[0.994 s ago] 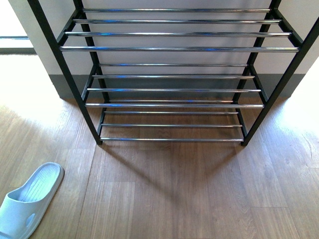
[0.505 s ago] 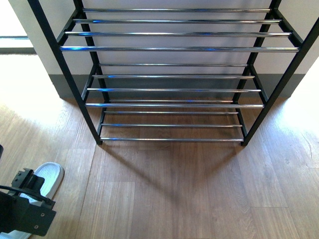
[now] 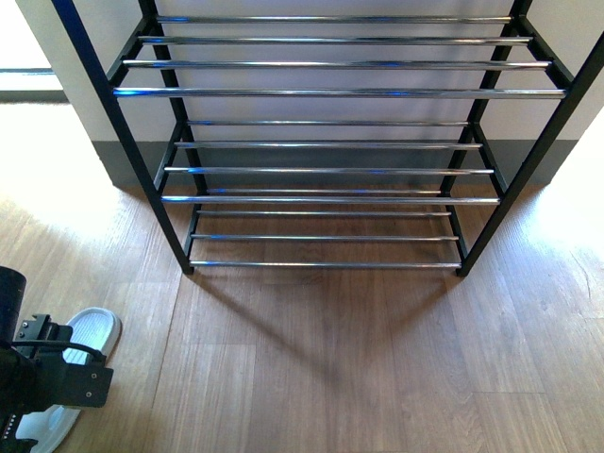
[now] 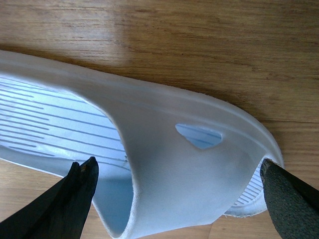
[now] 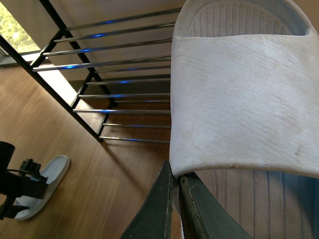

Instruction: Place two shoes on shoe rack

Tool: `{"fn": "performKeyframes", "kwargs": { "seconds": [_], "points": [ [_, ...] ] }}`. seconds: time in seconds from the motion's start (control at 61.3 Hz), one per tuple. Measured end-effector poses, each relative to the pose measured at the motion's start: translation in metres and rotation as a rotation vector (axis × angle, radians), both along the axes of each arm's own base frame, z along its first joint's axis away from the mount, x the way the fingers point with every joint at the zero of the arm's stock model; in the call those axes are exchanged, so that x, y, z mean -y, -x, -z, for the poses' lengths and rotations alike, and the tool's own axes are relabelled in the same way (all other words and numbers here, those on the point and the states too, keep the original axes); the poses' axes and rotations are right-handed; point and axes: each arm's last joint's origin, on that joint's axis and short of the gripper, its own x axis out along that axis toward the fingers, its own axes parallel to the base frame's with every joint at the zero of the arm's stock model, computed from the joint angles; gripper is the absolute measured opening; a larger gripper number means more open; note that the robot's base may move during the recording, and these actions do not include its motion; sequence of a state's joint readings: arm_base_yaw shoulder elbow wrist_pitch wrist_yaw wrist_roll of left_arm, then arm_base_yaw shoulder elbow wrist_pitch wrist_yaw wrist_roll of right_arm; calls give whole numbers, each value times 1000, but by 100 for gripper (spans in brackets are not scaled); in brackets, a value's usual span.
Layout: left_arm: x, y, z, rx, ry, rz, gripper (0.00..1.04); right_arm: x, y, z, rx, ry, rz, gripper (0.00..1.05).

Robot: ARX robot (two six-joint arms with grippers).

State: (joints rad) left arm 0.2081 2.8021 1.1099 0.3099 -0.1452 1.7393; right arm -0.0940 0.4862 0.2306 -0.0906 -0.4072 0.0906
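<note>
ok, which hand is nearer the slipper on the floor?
Left. The left hand straddles the floor slipper, open around its strap. The right hand is far from it, shut on the other slipper.

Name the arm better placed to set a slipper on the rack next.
Right. The right gripper is shut on a white slipper facing the shoe rack; the left gripper, open, only straddles the pale slipper on the floor.
</note>
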Motion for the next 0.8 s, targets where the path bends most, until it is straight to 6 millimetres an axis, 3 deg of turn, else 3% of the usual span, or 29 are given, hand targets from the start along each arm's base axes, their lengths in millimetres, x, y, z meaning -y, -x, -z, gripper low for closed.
{"fn": "performKeyframes", "kwargs": {
  "seconds": [0.326,0.473,0.603,0.685,0.766,0.799],
  "points": [
    [-5,-2,4,15,-38,-55,48,0,0,0,0,0,0,1],
    [-2,-6,-5,101,49,-185,20,0,0,0,0,0,0,1],
    [8,-15,-34,281,211,-400,2,0,0,0,0,0,0,1],
    [12,-24,-59,402,293,-534,2,0,0,0,0,0,0,1],
    [14,-35,-107,585,401,-753,2,0,0,0,0,0,0,1],
    [14,-36,-118,621,421,-791,2,0,0,0,0,0,0,1]
  ]
}}
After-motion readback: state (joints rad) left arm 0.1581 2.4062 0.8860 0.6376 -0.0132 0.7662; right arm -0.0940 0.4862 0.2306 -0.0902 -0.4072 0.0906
